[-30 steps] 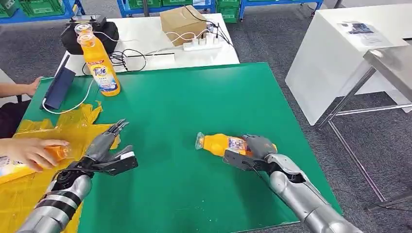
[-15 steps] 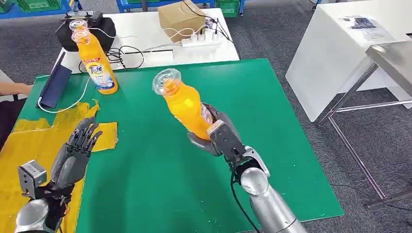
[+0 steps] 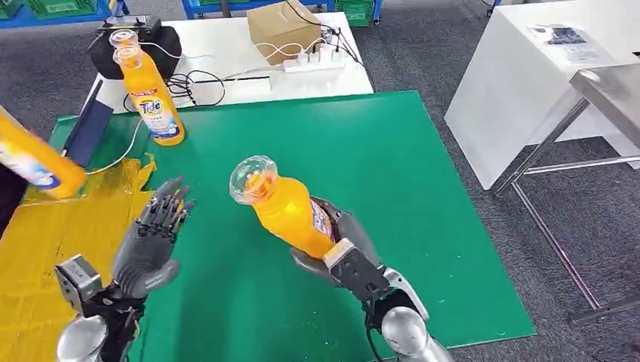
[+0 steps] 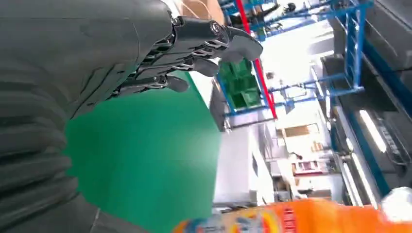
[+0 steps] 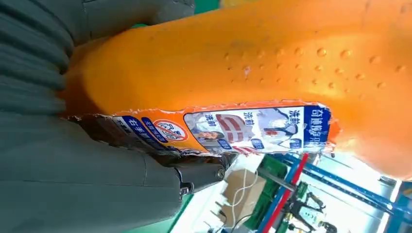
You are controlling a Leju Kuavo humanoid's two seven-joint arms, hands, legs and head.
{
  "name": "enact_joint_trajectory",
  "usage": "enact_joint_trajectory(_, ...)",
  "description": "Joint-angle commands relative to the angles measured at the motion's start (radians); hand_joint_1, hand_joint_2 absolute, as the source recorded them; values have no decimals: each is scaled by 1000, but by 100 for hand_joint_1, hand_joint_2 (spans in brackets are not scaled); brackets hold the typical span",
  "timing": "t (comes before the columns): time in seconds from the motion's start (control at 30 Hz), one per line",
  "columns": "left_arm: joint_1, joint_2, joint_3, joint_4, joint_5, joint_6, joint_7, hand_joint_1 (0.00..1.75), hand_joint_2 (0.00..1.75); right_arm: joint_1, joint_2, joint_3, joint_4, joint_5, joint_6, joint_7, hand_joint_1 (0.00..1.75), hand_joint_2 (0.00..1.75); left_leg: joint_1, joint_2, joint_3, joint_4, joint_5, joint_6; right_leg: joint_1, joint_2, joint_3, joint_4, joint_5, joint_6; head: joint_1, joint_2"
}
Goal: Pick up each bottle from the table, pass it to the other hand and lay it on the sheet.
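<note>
My right hand grips an orange detergent bottle by its lower body and holds it above the green table, its clear cap tilted toward my left side. Close up, the right wrist view has the same orange bottle with its label against my right hand. My left hand is raised with fingers spread, palm toward the bottle, a short gap away; its fingers hold nothing. The yellow sheet lies at the table's left. A second orange bottle stands upright at the far left.
Another orange bottle is in the air at the left edge, above the yellow sheet. A dark flat case and white cable lie near the standing bottle. A white table behind carries a cardboard box and power strip.
My right hand has brought the bottle higher and nearer my left hand. My left hand has risen and moved right toward it. An orange bottle has appeared in the air at the left edge.
</note>
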Motion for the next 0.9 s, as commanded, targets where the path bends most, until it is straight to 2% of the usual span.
enact_joint_trajectory(0.03,-18,-3,-93,10,7,11,7,0,175,26,-40,-6,-34,5,15,7,175,175,0,-3,1,0,0,1,0,-1,1,0,0,-1,0,0)
enact_joint_trajectory(0.17,-18,-3,-93,10,7,11,7,0,175,26,-40,-6,-34,5,15,7,175,175,-1,-3,2,-1,0,3,0,0,2,0,-1,-1,0,0)
enact_joint_trajectory(0.3,-31,-7,-117,14,15,-1,7,0,175,-22,-23,41,14,-2,42,35,175,175,0,-2,2,-1,1,3,0,0,2,0,0,-1,0,0)
enact_joint_trajectory(0.47,-34,-34,-180,33,25,-12,15,0,175,-85,4,106,67,-12,43,55,175,175,0,-1,1,-1,1,2,0,1,1,0,0,-1,0,0)
enact_joint_trajectory(0.6,-27,-31,-247,27,26,-16,-1,0,175,-131,10,152,122,-33,58,82,175,175,0,-1,3,-1,1,3,0,1,2,-1,0,-1,0,0)
enact_joint_trajectory(0.9,-38,-30,-259,41,52,-35,-1,0,175,-132,27,238,183,-27,69,88,175,175,0,-2,2,-1,1,2,0,1,2,-1,0,-1,0,0)
